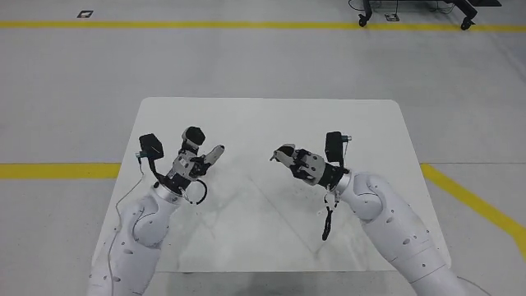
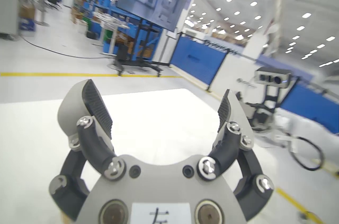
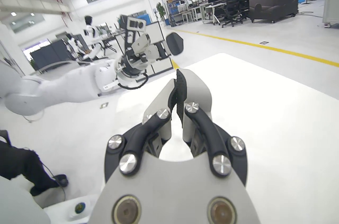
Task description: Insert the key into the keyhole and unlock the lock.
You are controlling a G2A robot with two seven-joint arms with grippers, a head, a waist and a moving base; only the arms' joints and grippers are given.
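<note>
- The key I judge small, stiff, light and slick metal; best pinched flat across its bow; the lock heavier, to be steadied by its body; where either lies I cannot tell.
- The left gripper [image 1: 205, 145] hangs over the left half of the table [image 1: 329, 123]; fingers spread wide, nothing between them; wrist angled up and outward.
- The right gripper [image 1: 282, 153] faces it, well apart; pads pressed together; it seems empty, though something thin could hide between them.

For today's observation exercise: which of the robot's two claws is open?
The left claw: its fingers stand wide apart with nothing between them, while the right claw is pressed shut.
</note>
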